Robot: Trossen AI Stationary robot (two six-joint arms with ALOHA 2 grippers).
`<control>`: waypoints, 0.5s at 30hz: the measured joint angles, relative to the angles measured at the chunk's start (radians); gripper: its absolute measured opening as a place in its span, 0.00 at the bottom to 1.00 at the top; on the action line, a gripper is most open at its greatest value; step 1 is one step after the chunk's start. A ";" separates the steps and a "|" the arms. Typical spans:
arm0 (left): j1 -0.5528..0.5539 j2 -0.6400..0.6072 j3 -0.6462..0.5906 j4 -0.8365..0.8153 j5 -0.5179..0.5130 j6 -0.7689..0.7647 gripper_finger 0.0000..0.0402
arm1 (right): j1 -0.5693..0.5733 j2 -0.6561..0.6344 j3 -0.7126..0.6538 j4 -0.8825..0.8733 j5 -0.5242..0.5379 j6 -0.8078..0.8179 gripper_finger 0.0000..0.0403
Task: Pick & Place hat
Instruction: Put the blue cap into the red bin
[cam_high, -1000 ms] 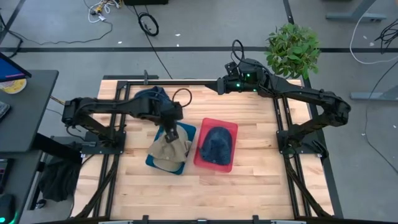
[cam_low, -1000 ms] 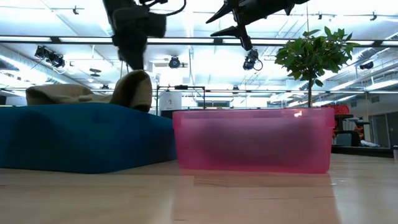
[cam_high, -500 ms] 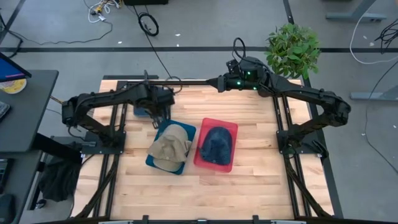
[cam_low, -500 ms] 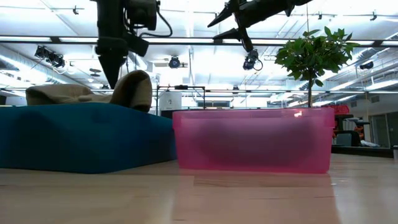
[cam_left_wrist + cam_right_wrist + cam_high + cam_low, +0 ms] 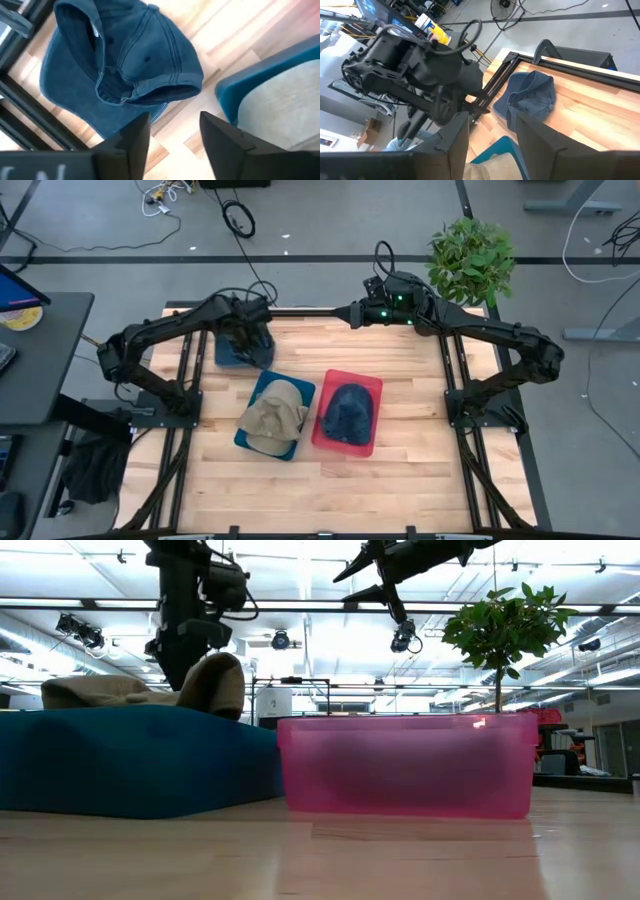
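Observation:
A blue denim hat [image 5: 120,60] lies crown up on the wood near the table's far left corner [image 5: 236,350]. A tan hat [image 5: 274,418] rests on top of the blue bin [image 5: 300,392]. A dark blue hat [image 5: 348,412] sits inside the pink bin [image 5: 369,382]. My left gripper [image 5: 175,135] hovers open above the near edge of the denim hat [image 5: 530,97], touching nothing. My right gripper [image 5: 492,135] hangs open, high over the table's far edge [image 5: 362,315].
A black frame rail [image 5: 300,311] runs along the far edge, right behind the denim hat. A potted plant [image 5: 470,260] stands at the far right corner. Bare wood [image 5: 330,490] stretches in front of the two bins.
My left gripper has moved away from the tan hat on the blue bin and swung toward the table's far left, ending over the denim hat. The tan hat stays on the bin.

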 joint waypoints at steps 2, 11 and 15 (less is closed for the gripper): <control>0.006 0.000 -0.029 0.023 0.012 0.006 0.48 | 0.000 0.000 0.000 0.000 0.000 0.007 0.41; 0.008 0.000 -0.204 0.053 0.093 0.211 0.51 | 0.000 0.000 0.000 0.000 -0.021 0.016 0.41; 0.008 0.000 -0.281 0.103 0.064 0.290 0.48 | 0.001 0.000 0.000 0.000 -0.024 0.016 0.41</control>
